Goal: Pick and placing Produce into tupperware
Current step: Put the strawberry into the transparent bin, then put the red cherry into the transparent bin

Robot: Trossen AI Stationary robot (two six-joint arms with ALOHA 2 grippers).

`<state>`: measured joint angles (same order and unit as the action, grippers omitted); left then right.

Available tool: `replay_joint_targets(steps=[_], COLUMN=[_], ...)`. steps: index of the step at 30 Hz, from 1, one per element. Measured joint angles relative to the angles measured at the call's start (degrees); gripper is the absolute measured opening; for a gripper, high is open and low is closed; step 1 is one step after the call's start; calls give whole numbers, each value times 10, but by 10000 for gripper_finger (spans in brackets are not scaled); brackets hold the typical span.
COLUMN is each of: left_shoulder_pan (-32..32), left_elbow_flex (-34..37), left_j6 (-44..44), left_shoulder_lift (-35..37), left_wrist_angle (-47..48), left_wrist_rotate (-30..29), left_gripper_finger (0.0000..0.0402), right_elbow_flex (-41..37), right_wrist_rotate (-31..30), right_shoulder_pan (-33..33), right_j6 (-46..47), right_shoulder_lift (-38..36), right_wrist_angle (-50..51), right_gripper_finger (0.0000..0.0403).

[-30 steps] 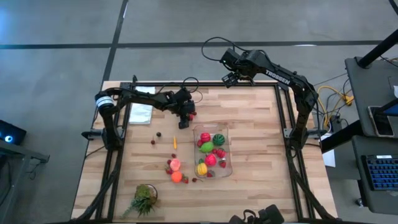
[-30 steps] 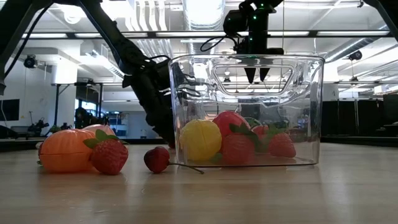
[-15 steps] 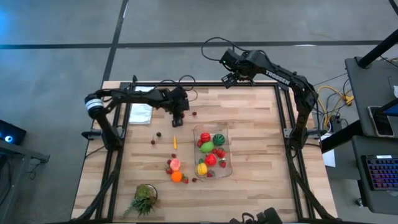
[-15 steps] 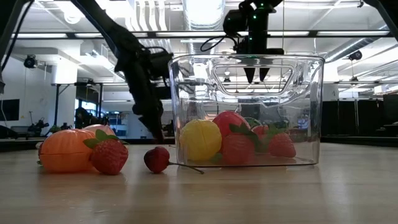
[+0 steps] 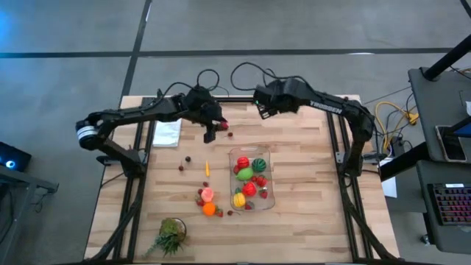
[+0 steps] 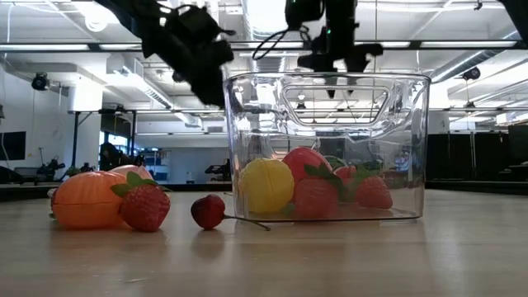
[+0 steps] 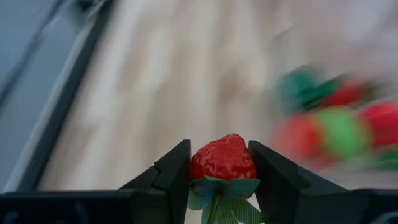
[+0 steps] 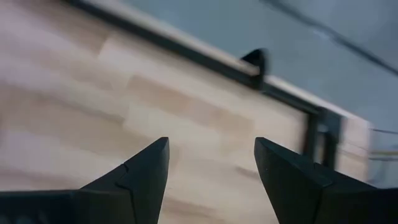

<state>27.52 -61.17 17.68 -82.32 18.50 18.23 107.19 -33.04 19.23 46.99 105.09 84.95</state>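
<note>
One clear rectangular plastic tupperware (image 5: 252, 179) mid-table, about seven toy produce pieces inside; roughly eight more loose on wood to its left. Left gripper (image 7: 219, 163) pinches small red toy strawberry (image 7: 222, 158), raised above table behind container. Right gripper (image 8: 211, 163) parted, empty, near far edge.

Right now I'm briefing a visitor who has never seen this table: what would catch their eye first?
The clear tupperware mid-table, already holding colourful toy produce. Next, the left hand, raised behind it and shut on a red strawberry. The right hand hangs open and empty near the table's far edge.
</note>
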Motion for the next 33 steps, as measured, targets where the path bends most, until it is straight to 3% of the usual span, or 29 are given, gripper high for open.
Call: replay_joint_targets(steps=[3,6,14,23,33], left_shoulder_pan=[-12,-34,-114,-164,-178], left_elbow_flex=[1,1,-3,-42,-62], left_j6=[-12,-31,-129,-229,-426], left_shoulder_lift=[4,-2,-48,-123,-180], left_wrist_angle=[-21,-25,-129,-136,-136], left_wrist_rotate=[90,94,94,84,83], left_gripper_finger=[126,126,125,128,210], right_elbow_flex=[0,-7,-40,-137,-243], right_wrist_rotate=[-79,-120,-122,-116,-94], right_shoulder_pan=[-38,-64,-73,-81,-86], right_j6=[108,152,151,160,160], right_shoulder_lift=[-23,-56,-152,-238,-267], right_wrist_angle=[48,48,51,50,42], right_gripper_finger=[228,228,228,228,228])
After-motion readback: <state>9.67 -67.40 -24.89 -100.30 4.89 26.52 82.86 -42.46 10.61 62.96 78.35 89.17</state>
